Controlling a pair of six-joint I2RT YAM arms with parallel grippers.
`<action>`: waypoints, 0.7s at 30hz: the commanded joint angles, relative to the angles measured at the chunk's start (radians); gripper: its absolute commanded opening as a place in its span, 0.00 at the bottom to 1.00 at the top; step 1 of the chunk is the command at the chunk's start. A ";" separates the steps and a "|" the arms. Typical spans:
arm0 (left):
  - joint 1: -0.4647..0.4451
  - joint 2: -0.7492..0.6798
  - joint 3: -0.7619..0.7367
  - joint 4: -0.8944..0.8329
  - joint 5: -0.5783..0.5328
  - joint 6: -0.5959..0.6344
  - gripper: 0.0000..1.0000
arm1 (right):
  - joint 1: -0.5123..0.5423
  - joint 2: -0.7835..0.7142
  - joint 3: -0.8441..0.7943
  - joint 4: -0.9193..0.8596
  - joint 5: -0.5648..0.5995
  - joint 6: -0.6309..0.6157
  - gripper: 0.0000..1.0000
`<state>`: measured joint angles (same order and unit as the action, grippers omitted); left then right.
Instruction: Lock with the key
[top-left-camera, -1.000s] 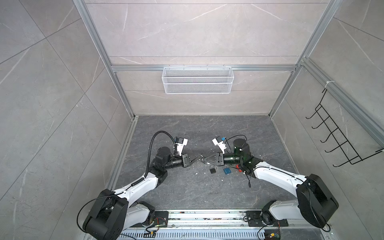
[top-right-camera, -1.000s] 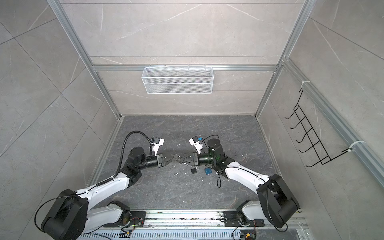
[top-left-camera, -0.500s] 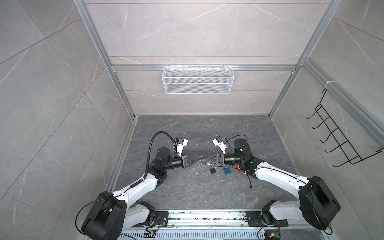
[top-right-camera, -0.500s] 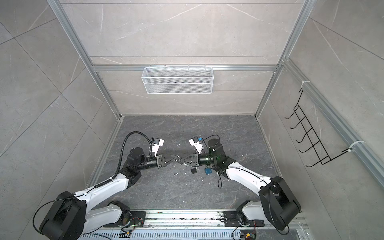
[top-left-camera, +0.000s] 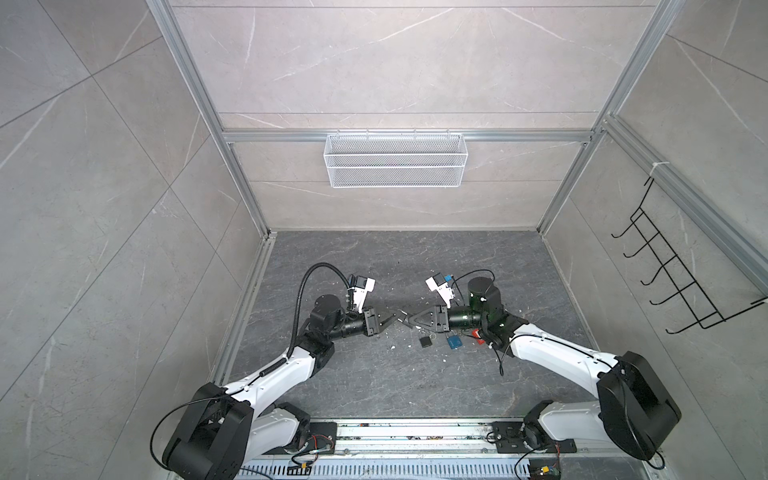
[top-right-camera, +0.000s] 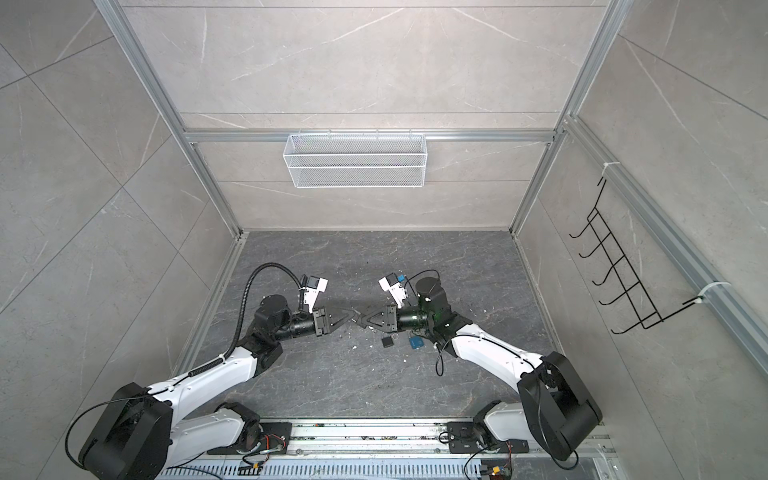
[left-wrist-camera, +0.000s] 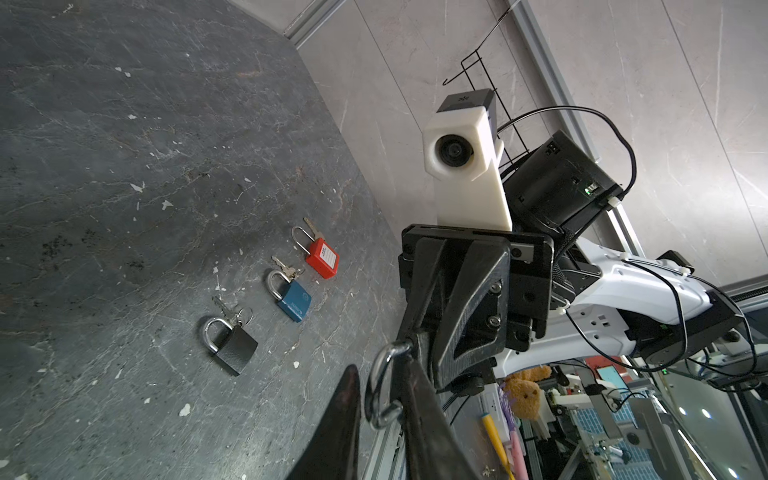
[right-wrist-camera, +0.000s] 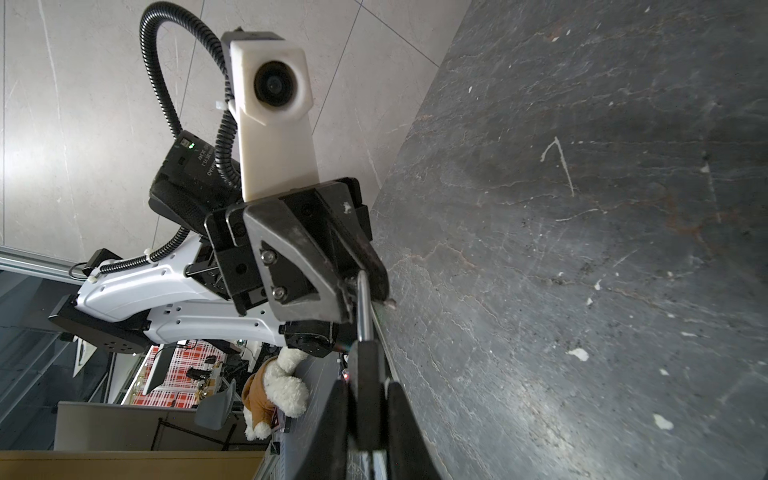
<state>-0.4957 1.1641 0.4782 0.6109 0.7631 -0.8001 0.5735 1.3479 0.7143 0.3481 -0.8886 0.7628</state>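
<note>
While right hand (top-left-camera: 411, 324) grips padlock (right-wrist-camera: 368, 374), left hand (top-left-camera: 395, 321) straddles shackle (left-wrist-camera: 380, 386).

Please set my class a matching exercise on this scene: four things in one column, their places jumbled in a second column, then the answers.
Things
1. blue padlock
2. black padlock
3. wire basket
4. hook rack

Places
A. on the side wall
B. on the back wall
C. on the floor, middle of the row
D. on the floor, end of the row

Pairs: 1-C, 2-D, 3-B, 4-A
</note>
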 joint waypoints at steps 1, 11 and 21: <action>-0.002 0.000 0.008 0.025 -0.006 0.032 0.18 | -0.003 -0.011 0.017 -0.001 0.005 -0.002 0.00; -0.002 0.013 -0.002 0.092 0.019 0.013 0.00 | -0.002 0.020 0.042 0.005 0.010 -0.001 0.00; -0.003 0.023 -0.052 0.246 0.090 -0.033 0.00 | -0.008 0.034 0.048 0.153 0.058 0.063 0.00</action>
<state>-0.4858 1.1858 0.4335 0.7536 0.7624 -0.8383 0.5724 1.3670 0.7200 0.3931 -0.8825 0.7853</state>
